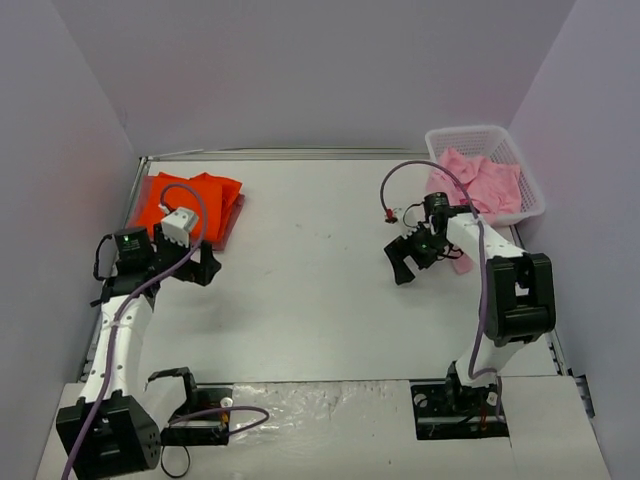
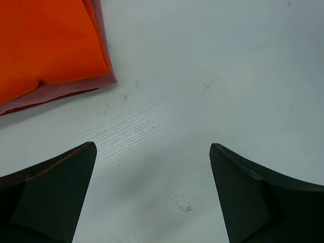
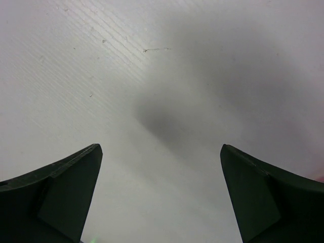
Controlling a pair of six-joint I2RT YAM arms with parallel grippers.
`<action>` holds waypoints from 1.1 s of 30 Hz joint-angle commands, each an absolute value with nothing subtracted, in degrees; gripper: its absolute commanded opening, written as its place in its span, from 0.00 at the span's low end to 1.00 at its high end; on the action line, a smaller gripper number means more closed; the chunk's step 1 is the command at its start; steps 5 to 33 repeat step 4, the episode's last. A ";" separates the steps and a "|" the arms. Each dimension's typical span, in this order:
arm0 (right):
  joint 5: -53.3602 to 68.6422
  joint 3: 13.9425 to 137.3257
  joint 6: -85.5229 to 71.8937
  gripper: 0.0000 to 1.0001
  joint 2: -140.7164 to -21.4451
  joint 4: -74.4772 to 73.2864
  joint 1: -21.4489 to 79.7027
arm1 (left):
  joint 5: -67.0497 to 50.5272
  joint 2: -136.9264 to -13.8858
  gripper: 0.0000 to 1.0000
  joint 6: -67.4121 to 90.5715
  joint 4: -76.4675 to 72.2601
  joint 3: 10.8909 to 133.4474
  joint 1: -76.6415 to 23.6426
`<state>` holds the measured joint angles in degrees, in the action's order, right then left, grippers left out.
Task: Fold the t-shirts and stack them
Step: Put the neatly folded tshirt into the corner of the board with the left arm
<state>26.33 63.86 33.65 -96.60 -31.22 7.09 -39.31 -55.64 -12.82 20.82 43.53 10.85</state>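
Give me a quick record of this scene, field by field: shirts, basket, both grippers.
stack: orange shirt lying on rose shirt, far left of table
unfolded: pink shirts heaped in basket, far right, some cloth spilling over its rim
left gripper: open, empty, over bare table beside the stack
right gripper: open, empty, over bare table

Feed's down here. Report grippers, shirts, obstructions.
Left gripper, right gripper open, empty. Orange shirt folded atop rose shirt; pink shirts heaped in basket. Nothing in the way.

Overhead camera spans the table (image 1: 320,290); both wrist cameras face it closely.
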 commanded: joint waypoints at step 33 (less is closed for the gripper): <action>28.91 64.60 35.07 1.00 -94.05 -33.66 7.38 | -42.01 -54.93 0.94 -13.97 18.63 44.03 11.07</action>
